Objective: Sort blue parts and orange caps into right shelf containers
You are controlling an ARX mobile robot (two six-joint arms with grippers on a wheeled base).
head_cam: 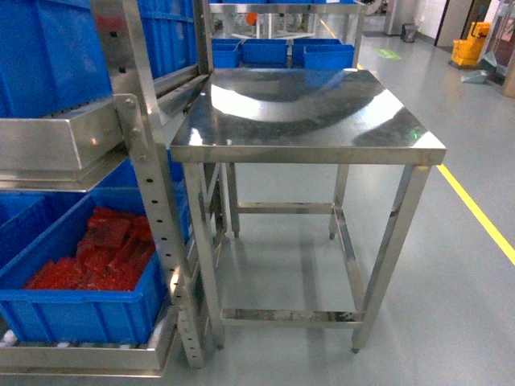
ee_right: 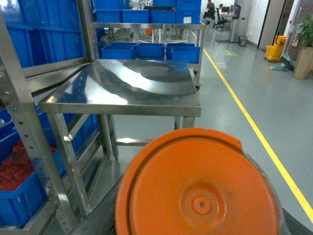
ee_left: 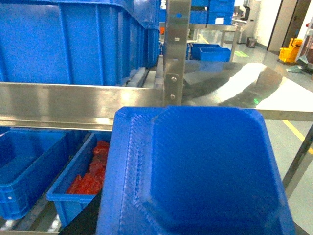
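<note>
A ribbed blue octagonal plastic part [ee_left: 205, 171] fills the left wrist view; a round orange plastic cap [ee_right: 198, 186] fills the right, both toward 6 o'clock. Neither gripper's opening shows. Blue ribbed plastic containers [head_cam: 80, 273] sit at 8 o'clock.

Ahead of us stands a bare steel surface [head_cam: 322, 121]. To our left, a metal shelf [head_cam: 153, 209] holds a blue container [head_cam: 80, 310] filled with red pieces [head_cam: 100, 257]. Beyond, more blue bins [head_cam: 282, 52]; a yellow floor line [head_cam: 475, 209] runs right.
</note>
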